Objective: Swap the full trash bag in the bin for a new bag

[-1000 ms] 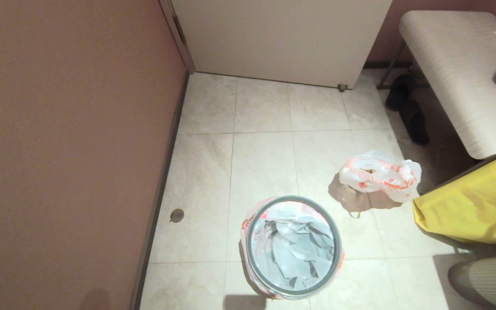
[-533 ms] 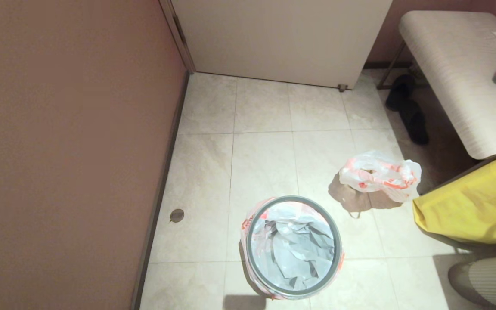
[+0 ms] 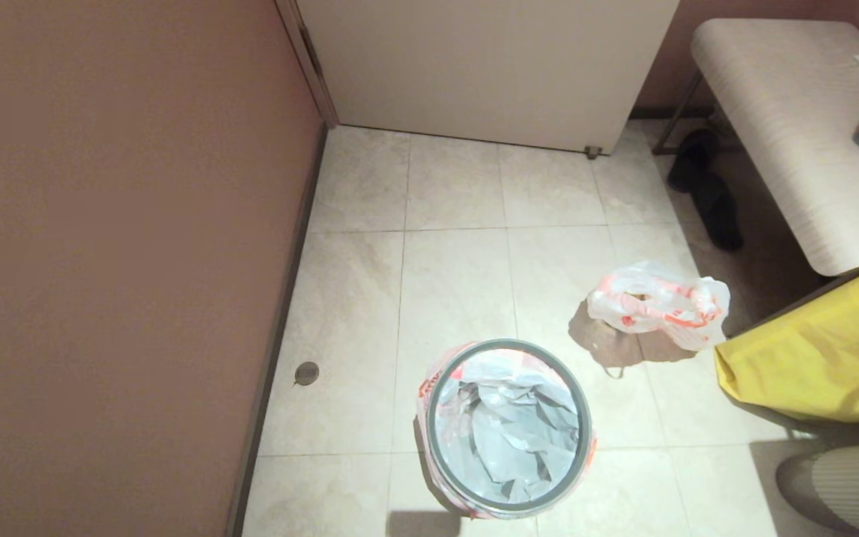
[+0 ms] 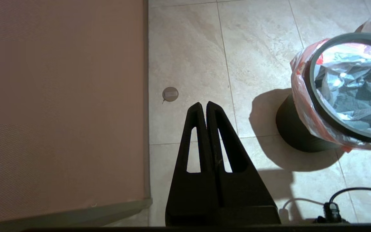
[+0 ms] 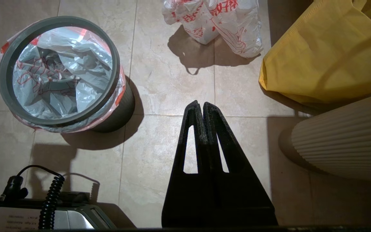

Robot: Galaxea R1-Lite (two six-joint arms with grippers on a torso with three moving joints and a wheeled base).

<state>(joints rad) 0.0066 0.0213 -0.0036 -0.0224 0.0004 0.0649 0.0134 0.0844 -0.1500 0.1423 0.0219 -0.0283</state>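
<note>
Both grippers, left (image 4: 204, 104) and right (image 5: 199, 103), pressed together empty; bulging thin white orange-printed full bag (image 3: 657, 302) on floor looks light, slippery, crumply, best pinched at bunched top.

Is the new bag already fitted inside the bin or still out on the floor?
Fitted. The new bag lines the bin, its mouth folded over under the grey hoop; the full trash bag sits apart on the floor.
</note>
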